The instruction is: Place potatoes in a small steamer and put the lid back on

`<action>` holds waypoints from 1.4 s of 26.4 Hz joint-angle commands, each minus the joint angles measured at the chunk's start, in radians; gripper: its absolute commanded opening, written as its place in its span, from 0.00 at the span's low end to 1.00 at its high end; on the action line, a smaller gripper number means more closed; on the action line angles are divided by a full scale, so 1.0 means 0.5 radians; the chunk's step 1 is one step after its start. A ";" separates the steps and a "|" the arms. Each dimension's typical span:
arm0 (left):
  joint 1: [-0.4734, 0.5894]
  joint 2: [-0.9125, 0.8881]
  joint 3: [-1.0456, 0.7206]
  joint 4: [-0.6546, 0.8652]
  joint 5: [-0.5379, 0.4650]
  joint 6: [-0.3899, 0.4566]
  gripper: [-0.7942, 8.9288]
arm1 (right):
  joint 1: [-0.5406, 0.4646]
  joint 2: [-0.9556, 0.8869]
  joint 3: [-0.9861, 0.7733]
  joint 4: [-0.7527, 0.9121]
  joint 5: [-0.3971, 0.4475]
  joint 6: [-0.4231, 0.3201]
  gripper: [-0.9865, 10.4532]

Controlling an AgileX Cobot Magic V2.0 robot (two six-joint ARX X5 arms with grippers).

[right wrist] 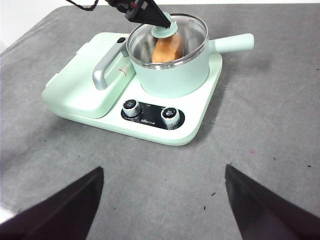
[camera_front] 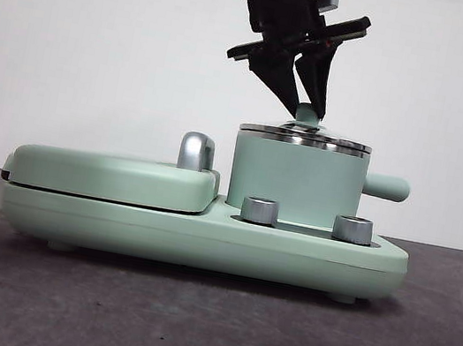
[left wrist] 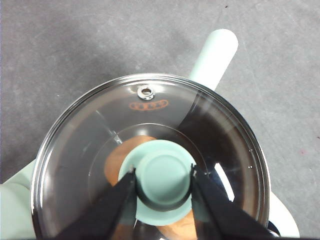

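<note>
The clear glass lid (left wrist: 150,105) sits on the mint-green steamer pot (camera_front: 296,180), its steel rim level on the pot's rim. My left gripper (left wrist: 163,171) comes down from above and is shut on the lid's green knob (camera_front: 307,113), one jaw on each side. The orange-brown potato (right wrist: 167,47) lies inside the pot and shows through the glass; it also shows in the left wrist view (left wrist: 117,160). The pot's side handle (camera_front: 388,187) sticks out to the right. My right gripper (right wrist: 163,169) is open and empty, well back from the cooker above the grey table.
The pot stands on a mint-green cooker base (camera_front: 202,239) with two steel dials (camera_front: 260,210) (camera_front: 353,228). A flat green griddle cover (camera_front: 114,175) with a steel handle (camera_front: 197,151) takes up the base's left half. A white wall stands behind.
</note>
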 commanded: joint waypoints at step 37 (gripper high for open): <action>0.040 -3.305 -2.811 0.381 0.034 -0.423 0.30 | 0.010 0.000 0.014 0.037 -0.339 -0.005 0.35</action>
